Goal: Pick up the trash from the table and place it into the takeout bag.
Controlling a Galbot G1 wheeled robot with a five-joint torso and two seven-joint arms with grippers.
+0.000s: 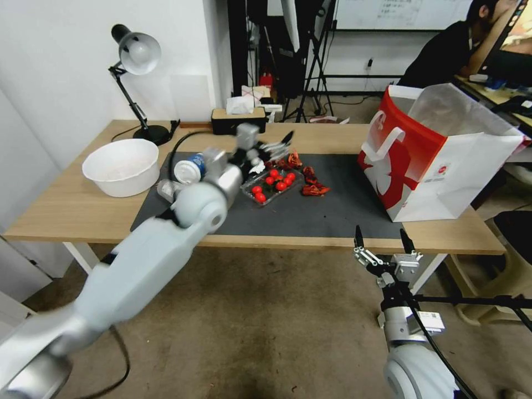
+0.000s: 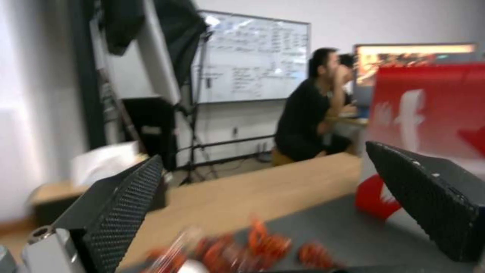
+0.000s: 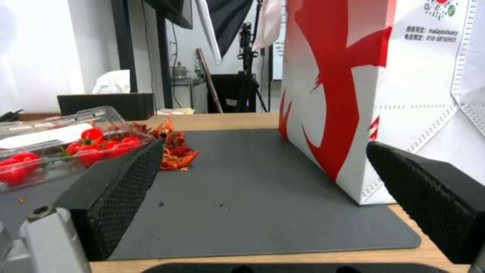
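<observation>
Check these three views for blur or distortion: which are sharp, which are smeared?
Head view: left arm smeared, table edges bowed by the wide lens. Left wrist view: soft throughout, takeout bag and red scraps streaked. Right wrist view: crisp, bag print readable, tomato tray sharp.

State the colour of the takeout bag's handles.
White, on the tall red-and-white paper takeout bag; clearest in the head view.

bright even indoor light | left wrist view motion-blurred — head view edges warped
</observation>
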